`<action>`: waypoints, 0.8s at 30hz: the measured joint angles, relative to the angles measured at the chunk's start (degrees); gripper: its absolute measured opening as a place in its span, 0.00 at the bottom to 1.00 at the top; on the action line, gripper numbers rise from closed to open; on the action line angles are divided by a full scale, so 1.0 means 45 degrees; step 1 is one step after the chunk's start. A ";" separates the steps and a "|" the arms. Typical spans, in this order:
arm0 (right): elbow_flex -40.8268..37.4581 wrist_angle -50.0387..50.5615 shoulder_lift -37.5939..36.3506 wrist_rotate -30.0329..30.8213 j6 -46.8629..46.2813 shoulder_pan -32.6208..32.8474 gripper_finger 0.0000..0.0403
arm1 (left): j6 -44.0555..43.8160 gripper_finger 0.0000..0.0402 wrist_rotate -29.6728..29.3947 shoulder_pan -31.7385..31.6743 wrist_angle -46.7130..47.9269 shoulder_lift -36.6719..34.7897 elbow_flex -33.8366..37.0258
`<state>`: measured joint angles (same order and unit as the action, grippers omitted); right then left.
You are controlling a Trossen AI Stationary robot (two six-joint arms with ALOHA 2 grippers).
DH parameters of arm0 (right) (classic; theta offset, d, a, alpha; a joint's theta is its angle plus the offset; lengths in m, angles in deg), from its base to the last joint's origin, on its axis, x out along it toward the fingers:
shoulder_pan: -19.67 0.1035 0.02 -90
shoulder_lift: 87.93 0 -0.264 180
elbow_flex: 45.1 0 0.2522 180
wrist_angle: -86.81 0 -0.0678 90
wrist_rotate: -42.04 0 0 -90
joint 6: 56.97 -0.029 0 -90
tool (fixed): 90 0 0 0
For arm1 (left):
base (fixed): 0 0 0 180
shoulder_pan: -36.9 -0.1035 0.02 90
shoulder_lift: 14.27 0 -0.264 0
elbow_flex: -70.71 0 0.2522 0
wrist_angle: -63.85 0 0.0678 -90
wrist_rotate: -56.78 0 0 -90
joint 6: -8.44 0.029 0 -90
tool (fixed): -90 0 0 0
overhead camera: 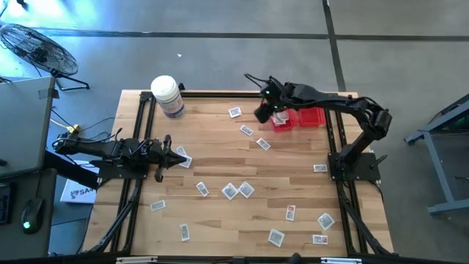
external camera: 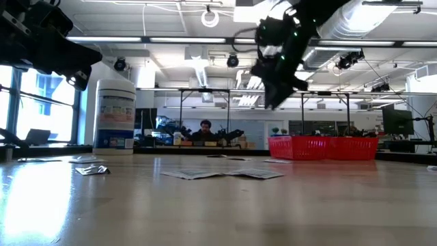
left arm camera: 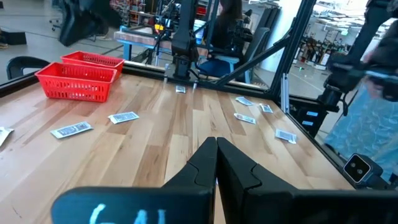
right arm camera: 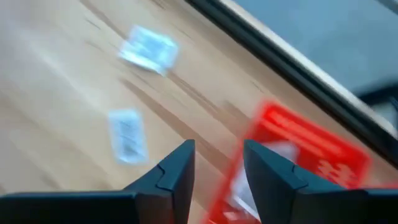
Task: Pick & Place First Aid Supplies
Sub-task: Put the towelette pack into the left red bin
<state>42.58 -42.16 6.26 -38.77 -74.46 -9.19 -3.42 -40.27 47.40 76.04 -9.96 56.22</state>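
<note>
Many first aid packets (overhead camera: 238, 190) lie scattered over the table (overhead camera: 220, 139) in the high view, most of them well clear of either arm. We find the right gripper (overhead camera: 265, 111) raised at the near edge of the red baskets (overhead camera: 309, 117), with single packets just beside it on the wood. The left gripper (overhead camera: 174, 155) is held well up, a packet (overhead camera: 183, 160) close by its tips.

From the low view, we note the right gripper (external camera: 276, 75) well above the table top, the baskets (external camera: 321, 146) below and to one side of it.

Through the left wrist view, we record its fingers (left arm camera: 233, 168) pressed together, holding nothing.

Through the right wrist view, we see the fingers (right arm camera: 177, 171) spread with nothing between them, a basket (right arm camera: 298, 149) beneath them already holding something pale, and two packets (right arm camera: 127, 134) on bare wood beyond.

We judge a drop at the basket complete or just finishing. The next move calls for descending on a nearby packet, fingers straddling it flat against the wood.
</note>
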 joint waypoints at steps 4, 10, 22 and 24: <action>0.1154 -0.0498 0.0941 -0.0220 0.0232 0.0675 0.33 | 0.0000 0.00 0.0000 0.0000 0.0000 0.0005 0.0000; 0.3424 -0.0533 0.3744 -0.0279 0.0879 0.1204 0.33 | 0.0000 0.00 -0.0002 0.0000 0.0000 0.0005 0.0000; 0.7864 0.1206 0.8283 -0.1950 0.3766 -0.0149 0.33 | 0.0000 0.00 -0.0005 0.0000 0.0000 0.0000 0.0000; 0.8071 0.1367 0.8720 -0.2080 0.4105 -0.0264 0.33 | 0.0000 0.00 -0.0001 0.0000 0.0000 0.0005 0.0000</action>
<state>78.90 -36.00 45.50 -48.13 -55.99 -10.38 -3.42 -40.28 47.40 76.04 -9.93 56.22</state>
